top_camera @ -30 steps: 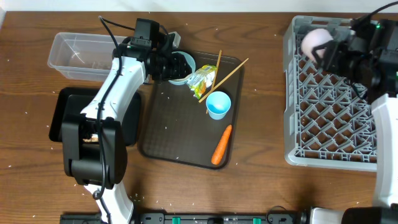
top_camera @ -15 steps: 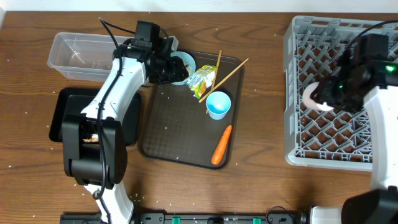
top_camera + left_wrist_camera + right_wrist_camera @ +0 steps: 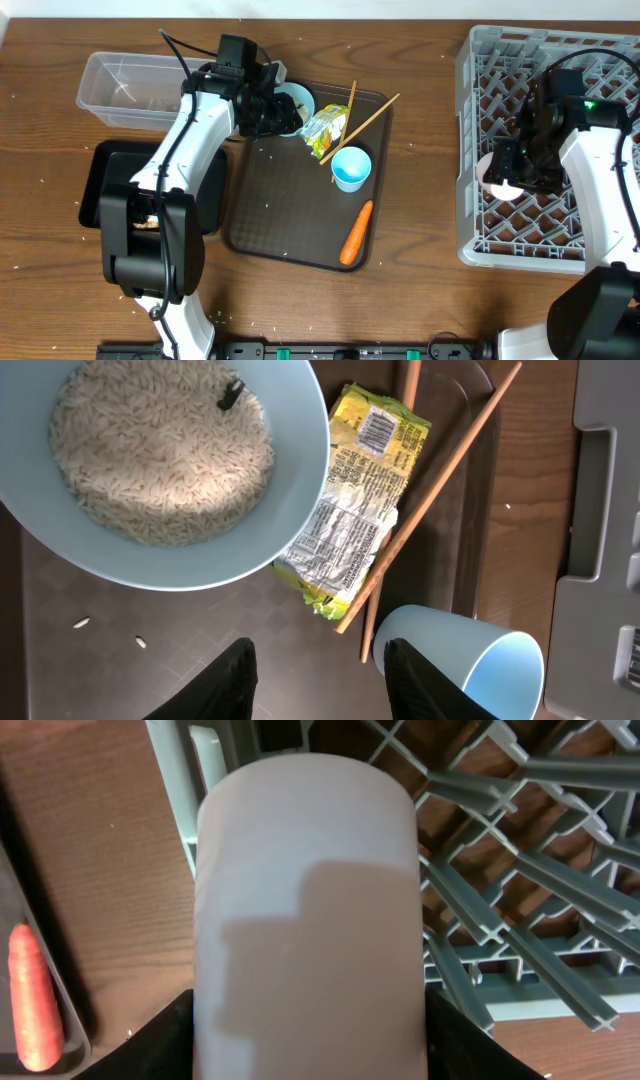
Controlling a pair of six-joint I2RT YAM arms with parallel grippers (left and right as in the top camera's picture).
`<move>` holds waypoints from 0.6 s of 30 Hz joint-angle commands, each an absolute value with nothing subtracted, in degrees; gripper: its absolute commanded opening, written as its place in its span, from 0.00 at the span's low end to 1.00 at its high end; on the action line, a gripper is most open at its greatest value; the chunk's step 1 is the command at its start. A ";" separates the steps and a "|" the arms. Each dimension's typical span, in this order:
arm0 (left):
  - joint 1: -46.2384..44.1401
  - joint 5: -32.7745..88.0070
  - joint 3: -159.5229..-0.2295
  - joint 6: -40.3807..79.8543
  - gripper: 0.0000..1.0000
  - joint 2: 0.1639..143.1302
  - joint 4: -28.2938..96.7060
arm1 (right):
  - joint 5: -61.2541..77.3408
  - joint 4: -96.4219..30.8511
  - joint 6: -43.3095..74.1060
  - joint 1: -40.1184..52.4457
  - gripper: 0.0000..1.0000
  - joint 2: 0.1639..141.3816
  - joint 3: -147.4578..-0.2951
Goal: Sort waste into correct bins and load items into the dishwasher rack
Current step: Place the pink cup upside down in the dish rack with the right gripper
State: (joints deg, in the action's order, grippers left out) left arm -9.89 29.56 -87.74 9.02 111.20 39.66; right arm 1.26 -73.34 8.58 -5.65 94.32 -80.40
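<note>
The pink cup [image 3: 497, 181] sits clamped in our right tool [image 3: 308, 1055] over the left edge of the dishwasher rack [image 3: 467, 120]. We should settle it between pegs, just inside that wall, before letting go. Our left tool [image 3: 320, 682] stands open by the rice bowl [image 3: 170, 470].

tabletop [image 3: 420, 230]: wood grain | dishwasher rack [image 3: 467, 200]: grey matt plastic | pink cup [image 3: 305, 920]: smooth, matt | wrapper [image 3: 350, 520]: glossy crinkled film | chopsticks [image 3: 450, 468]: bare wood | tub [image 3: 100, 95]: clear plastic

Two cups: pink cup [image 3: 305, 910], blue cup [image 3: 351, 168]; one bowl [image 3: 300, 470], one carrot [image 3: 356, 232], one wrapper [image 3: 355, 510], perhaps two chopsticks [image 3: 440, 483]
</note>
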 commanded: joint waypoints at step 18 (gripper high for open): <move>-10.11 28.84 -87.42 8.64 0.43 110.61 39.86 | 0.82 -65.04 9.15 -7.29 0.64 95.37 -82.13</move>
State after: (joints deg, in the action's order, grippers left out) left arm -9.89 29.56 -87.74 9.02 111.20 39.68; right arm -0.71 -66.52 8.84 -6.37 94.98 -80.58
